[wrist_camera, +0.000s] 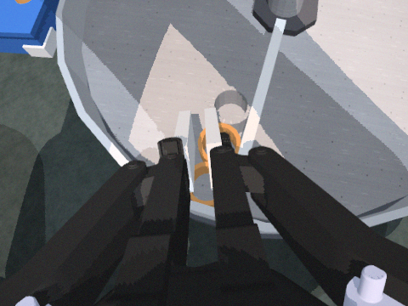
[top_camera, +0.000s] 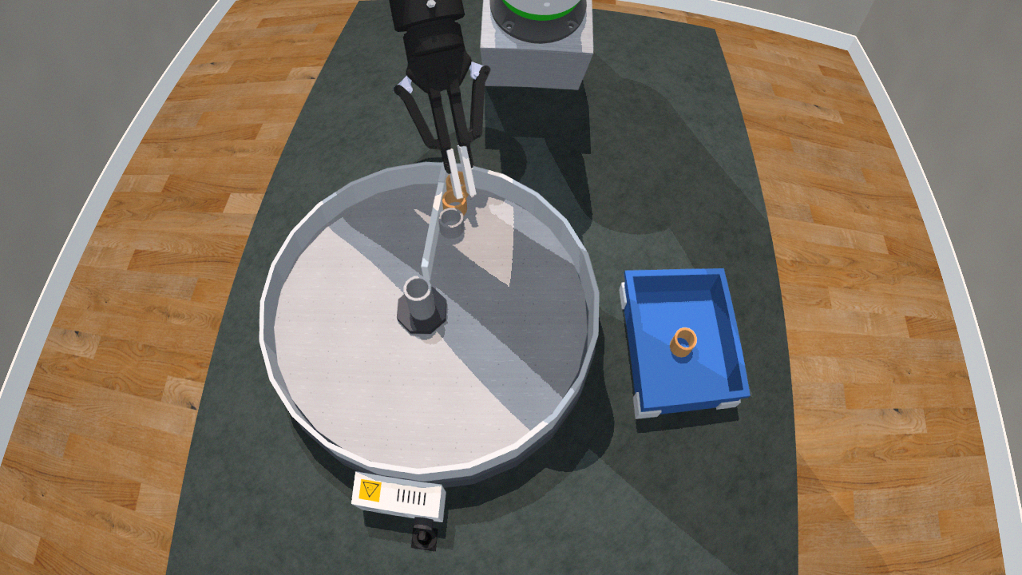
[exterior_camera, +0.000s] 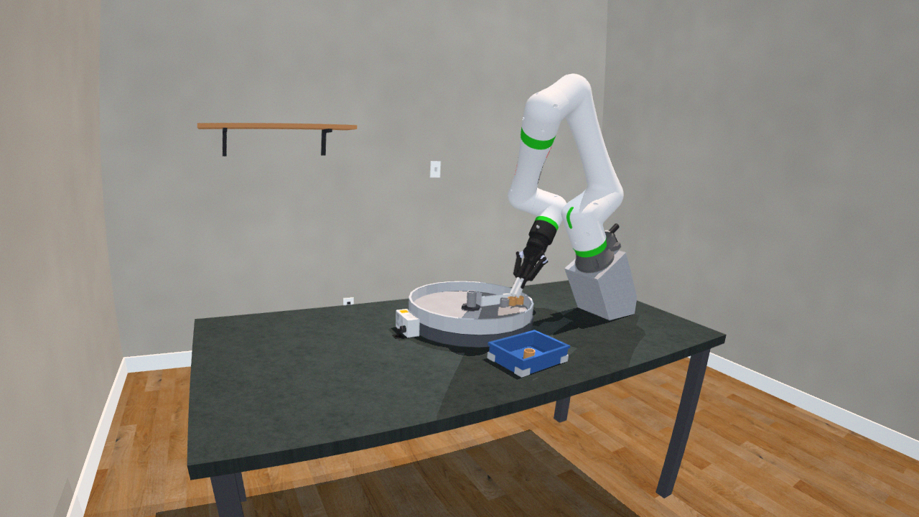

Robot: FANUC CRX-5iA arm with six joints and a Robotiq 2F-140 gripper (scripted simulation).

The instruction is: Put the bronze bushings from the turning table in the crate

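My gripper (top_camera: 465, 195) (exterior_camera: 514, 294) (wrist_camera: 199, 127) is partly open with nothing between its narrow fingertips, low over the back of the turning table (top_camera: 342, 371) (exterior_camera: 443, 301) (wrist_camera: 115, 72). One bronze bushing (top_camera: 454, 207) (wrist_camera: 201, 144) stands beside and partly behind the fingers. A second bronze bushing (top_camera: 449, 184) (wrist_camera: 201, 169) stands behind it near the rim, partly hidden by the fingers. A steel bushing (top_camera: 450, 227) (exterior_camera: 503, 301) stands just in front of the first. Another bronze bushing (top_camera: 681, 351) (exterior_camera: 528, 354) stands in the blue crate (top_camera: 735, 328) (exterior_camera: 546, 362) (wrist_camera: 13, 44).
A thin guide bar (top_camera: 431, 232) (wrist_camera: 268, 72) runs from the rim to the centre post (top_camera: 421, 306) (exterior_camera: 472, 298), close beside the row of bushings. The turning table has a raised rim. A white control box (top_camera: 421, 505) (exterior_camera: 410, 325) sits at its front.
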